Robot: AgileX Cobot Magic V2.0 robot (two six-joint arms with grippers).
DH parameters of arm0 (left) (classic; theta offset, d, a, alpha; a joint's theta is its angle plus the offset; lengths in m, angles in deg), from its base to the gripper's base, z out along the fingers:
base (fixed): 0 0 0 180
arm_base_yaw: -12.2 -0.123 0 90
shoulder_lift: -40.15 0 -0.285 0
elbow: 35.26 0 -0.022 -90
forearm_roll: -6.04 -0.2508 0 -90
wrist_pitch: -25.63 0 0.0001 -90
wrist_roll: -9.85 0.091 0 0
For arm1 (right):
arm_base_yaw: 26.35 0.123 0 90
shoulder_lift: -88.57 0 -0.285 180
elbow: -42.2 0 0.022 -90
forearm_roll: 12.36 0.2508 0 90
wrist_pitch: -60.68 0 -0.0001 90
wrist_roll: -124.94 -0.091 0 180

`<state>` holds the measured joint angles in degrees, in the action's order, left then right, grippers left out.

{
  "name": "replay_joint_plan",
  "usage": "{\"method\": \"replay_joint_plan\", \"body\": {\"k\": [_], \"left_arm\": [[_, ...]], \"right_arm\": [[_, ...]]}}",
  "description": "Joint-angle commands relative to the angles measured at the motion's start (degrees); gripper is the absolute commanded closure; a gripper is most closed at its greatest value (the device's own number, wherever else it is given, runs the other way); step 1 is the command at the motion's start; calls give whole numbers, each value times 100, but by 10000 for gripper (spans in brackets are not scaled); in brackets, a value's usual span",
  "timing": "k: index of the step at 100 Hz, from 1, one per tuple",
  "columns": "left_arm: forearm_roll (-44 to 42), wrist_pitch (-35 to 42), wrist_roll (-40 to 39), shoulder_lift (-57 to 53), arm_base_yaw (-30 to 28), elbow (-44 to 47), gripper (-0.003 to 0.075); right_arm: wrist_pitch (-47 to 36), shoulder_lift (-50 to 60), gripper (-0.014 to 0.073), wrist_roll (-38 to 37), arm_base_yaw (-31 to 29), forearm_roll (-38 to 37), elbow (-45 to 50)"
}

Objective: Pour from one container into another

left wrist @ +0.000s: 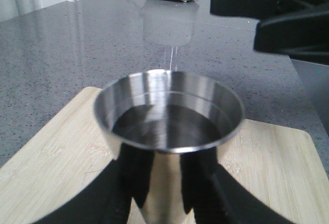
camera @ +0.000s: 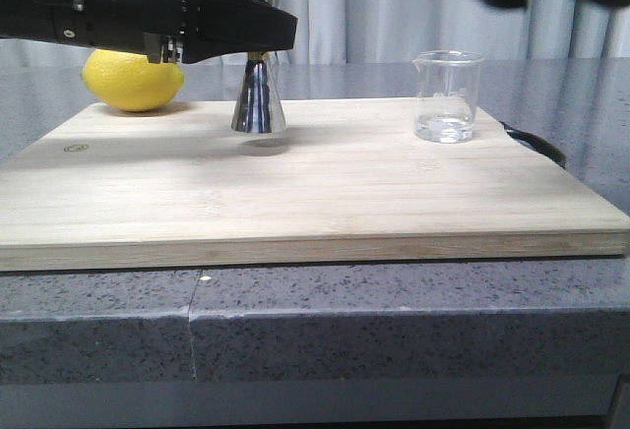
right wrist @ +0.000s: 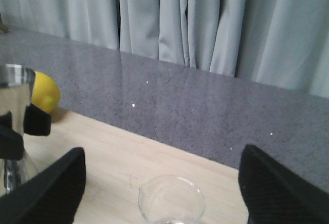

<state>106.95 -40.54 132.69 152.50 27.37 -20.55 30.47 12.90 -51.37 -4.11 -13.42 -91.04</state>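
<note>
A lemon [camera: 133, 81] sits behind the left claw [camera: 258, 52], which grips the upright steel jigger [camera: 258, 104] just above the cutting board [camera: 295, 193]. The glass beaker [camera: 448, 95] stands upright well to the right, beneath the wide-open, empty right claw [right wrist: 162, 183].

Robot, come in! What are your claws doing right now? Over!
Left claw shut on jigger. Right claw open above beaker. Beaker upright on board. Nothing blocking.

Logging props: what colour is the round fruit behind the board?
Yellow: the lemon, clearest in the front view.
</note>
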Motion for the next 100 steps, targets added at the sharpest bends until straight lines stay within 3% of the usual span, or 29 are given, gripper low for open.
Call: {"method": "replay_joint_plan", "body": {"k": [1,31,78,100], "left_arm": [[452,-656,-28,-270,44,-184,531],[452,-656,-28,-270,44,-184,531],[429,-706,0,-209,8,-184,532],[460,-706,382,-172,5,-184,531]], "right_arm": [[-7,549,43,70,-21,-46,-116],[749,1206,43,70,-21,-56,-116],[848,1220,43,70,-21,-221,-116],[848,1220,43,70,-21,-239,-116]]}}
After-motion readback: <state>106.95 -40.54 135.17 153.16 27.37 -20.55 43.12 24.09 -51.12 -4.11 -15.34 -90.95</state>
